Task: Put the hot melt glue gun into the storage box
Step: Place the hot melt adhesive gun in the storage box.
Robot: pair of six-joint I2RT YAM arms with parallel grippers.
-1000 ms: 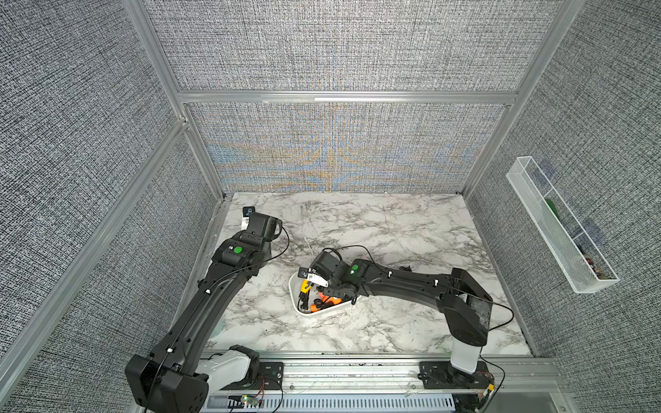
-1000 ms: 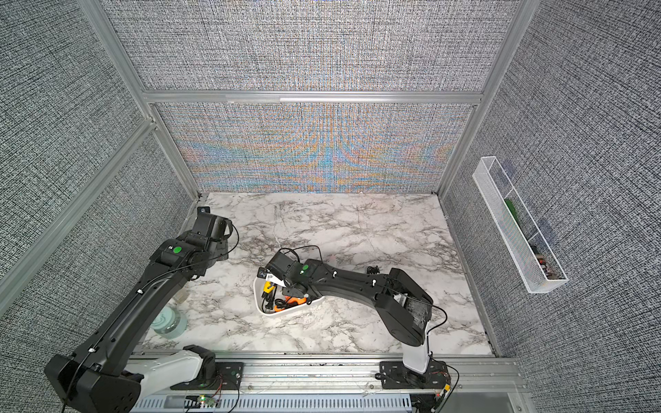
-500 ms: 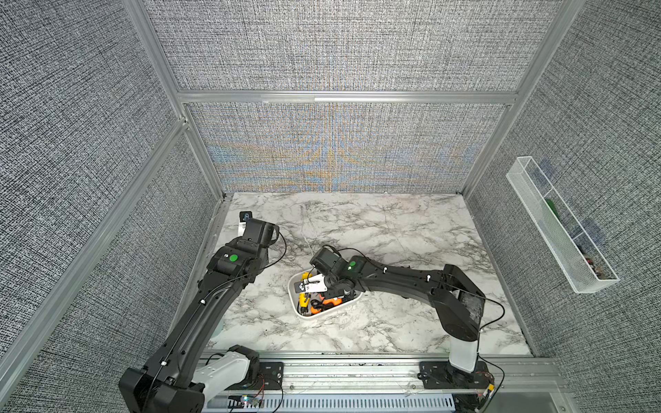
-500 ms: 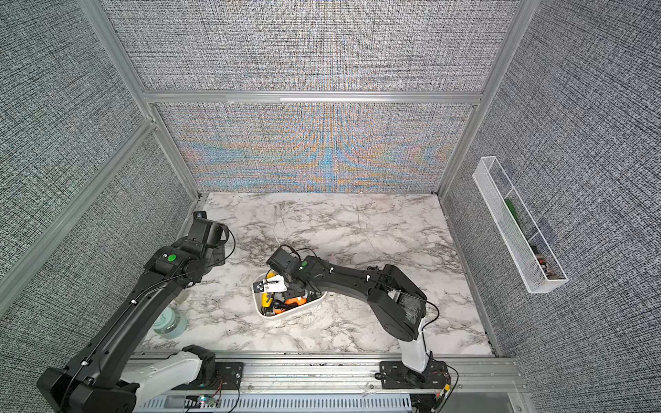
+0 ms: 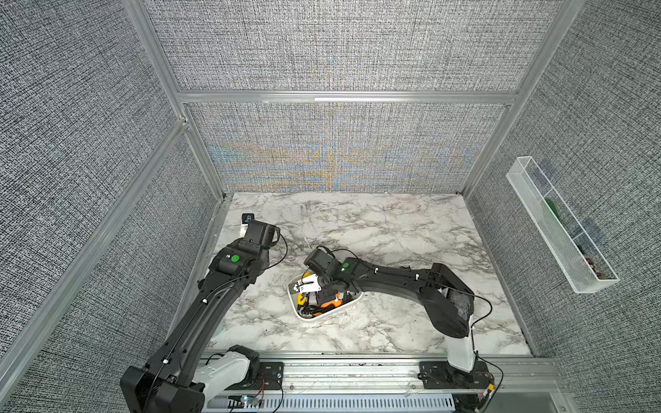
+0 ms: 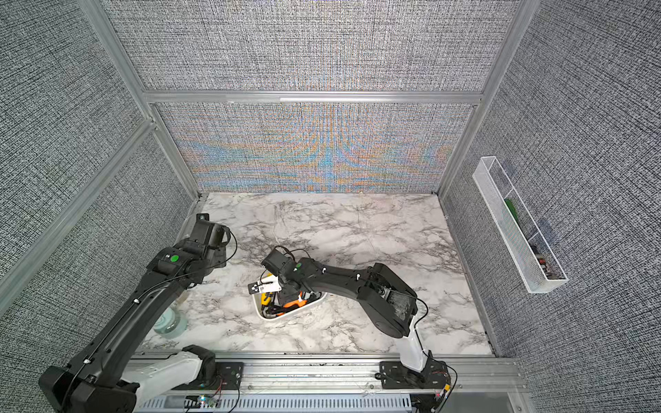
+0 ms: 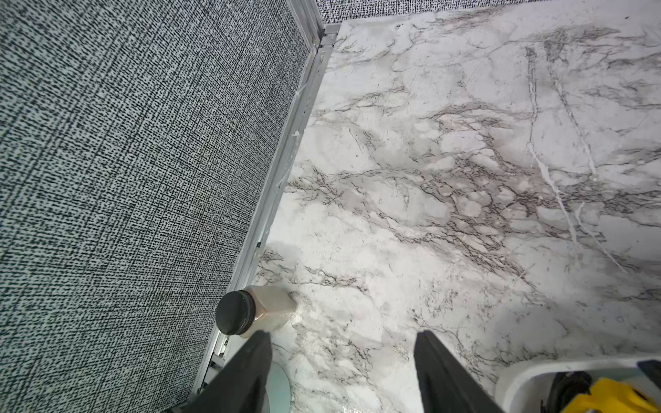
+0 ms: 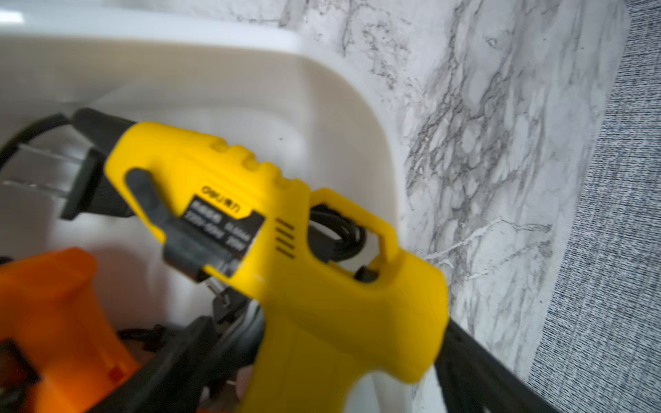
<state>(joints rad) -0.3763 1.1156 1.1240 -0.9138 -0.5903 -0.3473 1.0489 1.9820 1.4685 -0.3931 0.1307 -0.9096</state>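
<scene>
The white storage box (image 5: 352, 299) (image 6: 316, 302) sits on the marble near the front middle. An orange glue gun (image 5: 331, 304) (image 8: 50, 314) lies in it. A yellow hot melt glue gun (image 8: 286, 250) (image 6: 265, 299) is over the box's inside, blurred. It lies between the spread fingers of my right gripper (image 8: 329, 361), which is open, and a gap shows between the gun and one finger (image 8: 479, 372). My left gripper (image 7: 343, 347) is open and empty, above bare marble by the left wall. The box rim (image 7: 529, 375) is beside it.
A small bottle with a black cap (image 7: 250, 311) lies against the left wall rail. A clear glass jar (image 6: 171, 321) stands at the front left under the left arm. A white wire-mesh tray (image 5: 558, 229) hangs on the right wall. Black cords lie in the box.
My right gripper's jaws have spread wide around the yellow glue gun over the box. The left arm has hardly moved.
</scene>
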